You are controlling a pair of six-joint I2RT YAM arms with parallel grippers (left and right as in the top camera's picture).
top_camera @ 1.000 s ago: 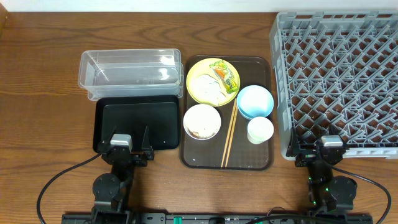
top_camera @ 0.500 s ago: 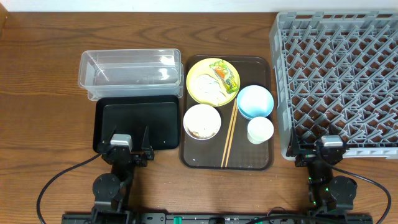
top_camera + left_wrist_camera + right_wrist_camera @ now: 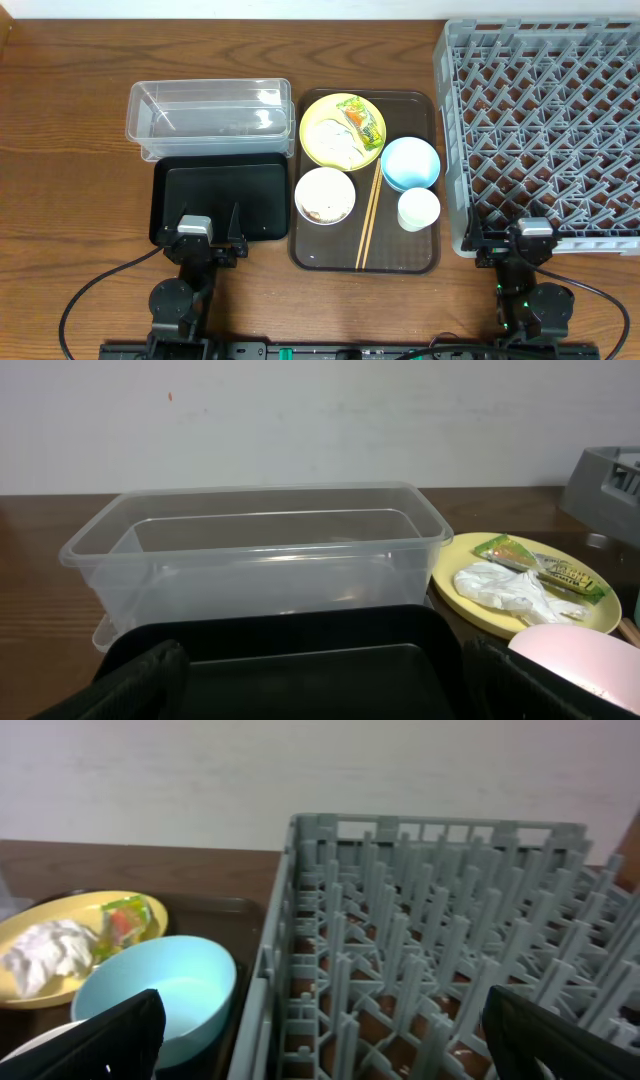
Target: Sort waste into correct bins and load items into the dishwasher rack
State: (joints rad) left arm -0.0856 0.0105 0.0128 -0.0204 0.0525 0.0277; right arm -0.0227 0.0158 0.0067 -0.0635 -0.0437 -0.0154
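Nearest, both arms sit at table's front edge. Left gripper [image 3: 330,685]: jaws wide, holding nothing, over near edge of black tray [image 3: 215,190]. Right gripper [image 3: 325,1040]: jaws wide, holding nothing, at near corner of grey rack [image 3: 545,120]. Between them, brown serving tray [image 3: 330,255]: white bowl [image 3: 325,193], chopsticks [image 3: 370,215] lying lengthwise, small white cup [image 3: 418,209] toward front; light blue bowl [image 3: 410,163] just behind cup; yellow plate [image 3: 318,115] at back, carrying crumpled tissue [image 3: 333,140] and green-yellow wrapper [image 3: 362,118]. Clear tub [image 3: 210,112] just behind black tray.

The surface [image 3: 60,150] is grained brown wood, the tub [image 3: 210,115] left of the serving tray [image 3: 400,252] clear glossy plastic, the black tray [image 3: 215,195] smooth plastic, the rack [image 3: 452,150] matt grey plastic.
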